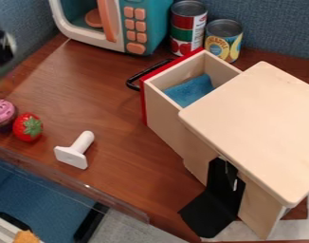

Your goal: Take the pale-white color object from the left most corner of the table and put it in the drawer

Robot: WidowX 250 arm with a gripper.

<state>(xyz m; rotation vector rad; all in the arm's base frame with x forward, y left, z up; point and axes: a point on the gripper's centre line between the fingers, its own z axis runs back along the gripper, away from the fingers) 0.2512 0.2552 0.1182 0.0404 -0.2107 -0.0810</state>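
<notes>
The label (222, 46) on the shorter can (224, 28) reads "PINEAPPLE".

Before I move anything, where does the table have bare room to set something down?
The widest bare patch of table lies between the toy microwave, the open drawer and the strawberry. A smaller one lies between the white object and the wooden cabinet. It is crowded at the cans beside the microwave, and where cupcake and strawberry sit close.

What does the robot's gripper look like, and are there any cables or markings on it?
The black, irregularly shaped gripper, partly cut off at the upper left edge, looks solid and dark, with a small pale grey patch on its right side. I can't make out cables or markings.
</notes>
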